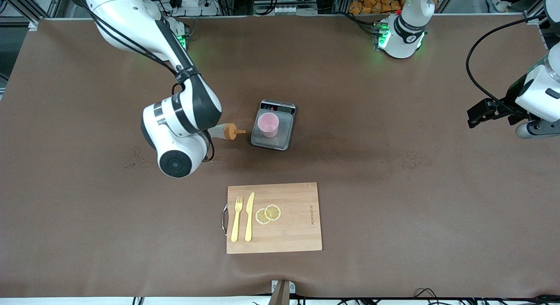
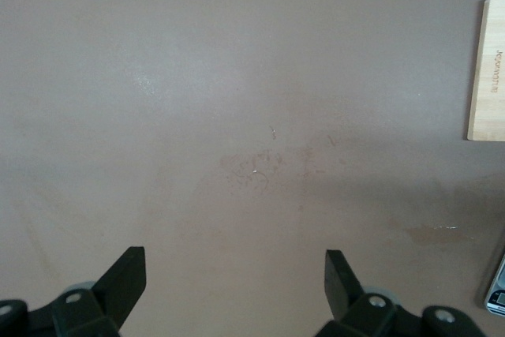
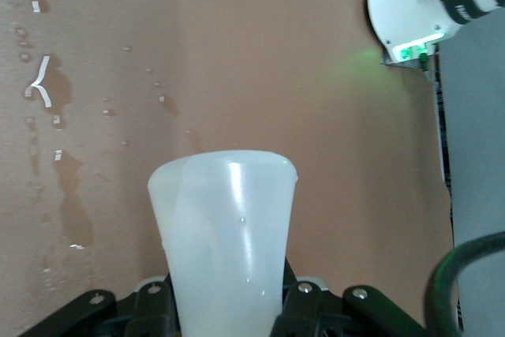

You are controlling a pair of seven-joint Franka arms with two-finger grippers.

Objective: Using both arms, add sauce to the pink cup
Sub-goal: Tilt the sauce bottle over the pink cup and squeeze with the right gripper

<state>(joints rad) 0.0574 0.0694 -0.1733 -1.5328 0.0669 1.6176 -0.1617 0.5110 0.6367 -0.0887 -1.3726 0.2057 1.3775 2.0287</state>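
Nearest the camera, a wooden cutting board (image 1: pixel 274 218) carries a fork (image 1: pixel 236 219), a knife (image 1: pixel 250 216) and two lemon slices (image 1: pixel 268 214) on the brown worktop (image 1: pixel 393 187). Farther back, the pink cup (image 1: pixel 267 124) stands on a small scale (image 1: pixel 273 125). Just beside it, the right end effector (image 3: pixel 229 305) is clamped on the sauce (image 1: pixel 227 131), tipped sideways, orange nozzle toward the cup. The left end effector (image 2: pixel 235 278) waits with fingers apart over bare worktop at the left arm's end

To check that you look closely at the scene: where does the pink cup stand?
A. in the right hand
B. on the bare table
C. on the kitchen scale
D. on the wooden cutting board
C: the pink cup stands upright on the kitchen scale, beside the squeeze bottle's orange nozzle.
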